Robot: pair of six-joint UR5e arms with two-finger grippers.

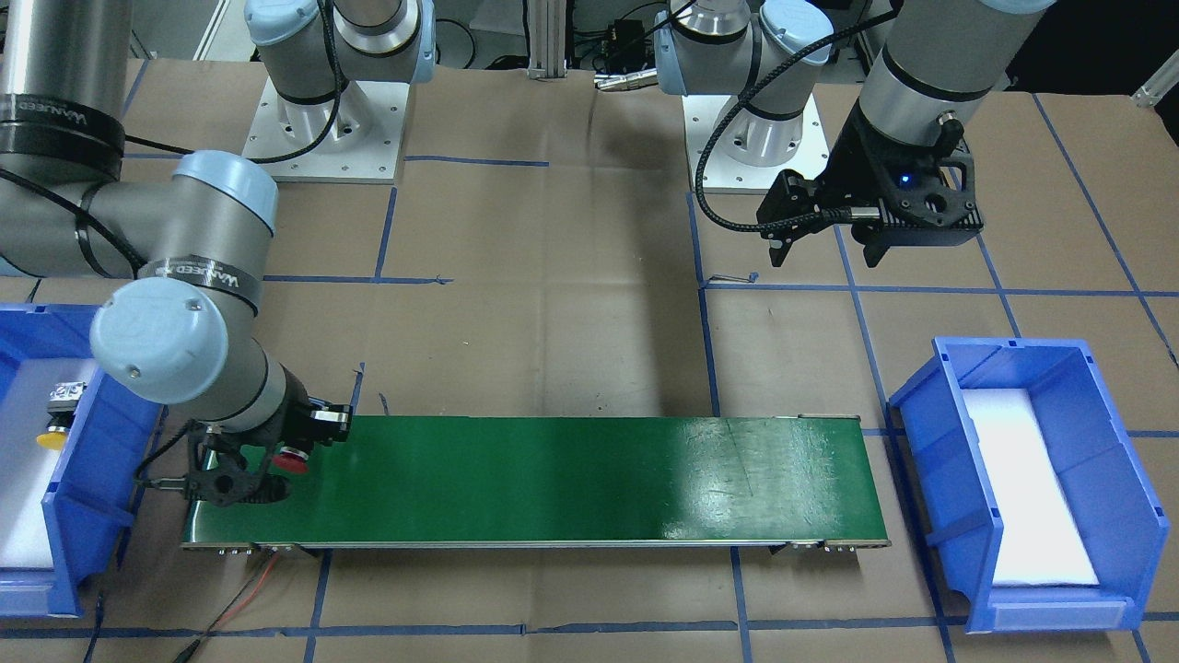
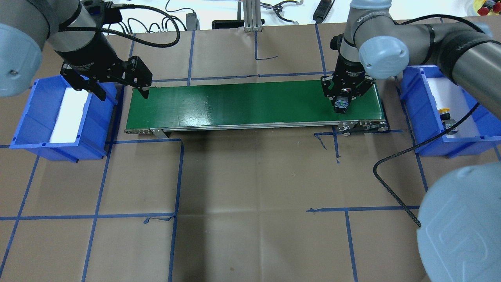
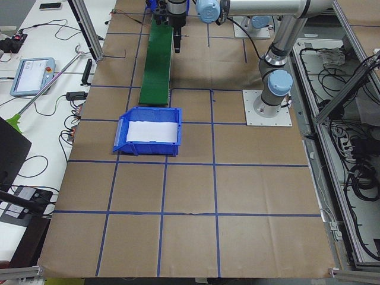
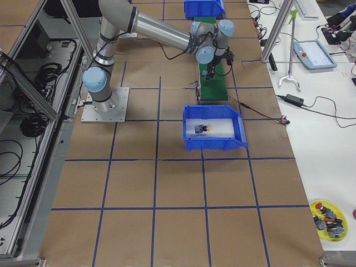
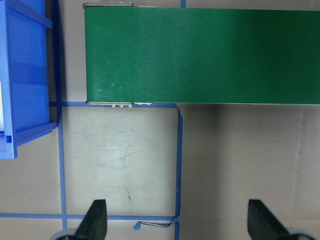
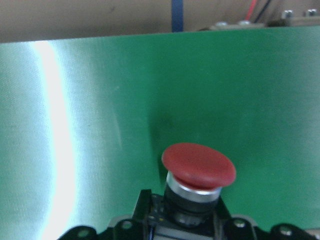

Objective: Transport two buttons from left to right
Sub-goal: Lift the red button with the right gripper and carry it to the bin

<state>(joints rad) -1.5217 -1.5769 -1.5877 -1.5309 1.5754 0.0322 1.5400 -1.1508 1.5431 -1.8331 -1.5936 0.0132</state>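
The red-capped button (image 6: 199, 167) is gripped by its black body in my right gripper (image 2: 343, 102), low over the right end of the green conveyor belt (image 2: 242, 103). It also shows in the front view (image 1: 293, 458), cap pointing down at the belt. I cannot tell whether it touches the belt. The yellow-capped button (image 2: 444, 112) lies on white foam in the right blue bin (image 2: 415, 113), and shows in the front view (image 1: 52, 433) too. My left gripper (image 2: 119, 88) is open and empty above the table beside the belt's left end; its fingertips (image 5: 95, 220) stand wide apart.
The left blue bin (image 2: 27, 117) holds only a white foam pad. Blue tape lines cross the brown paper table. A black cable (image 2: 395, 184) hangs from the right arm near the right bin. The right arm's elbow (image 2: 462, 223) fills the front right corner.
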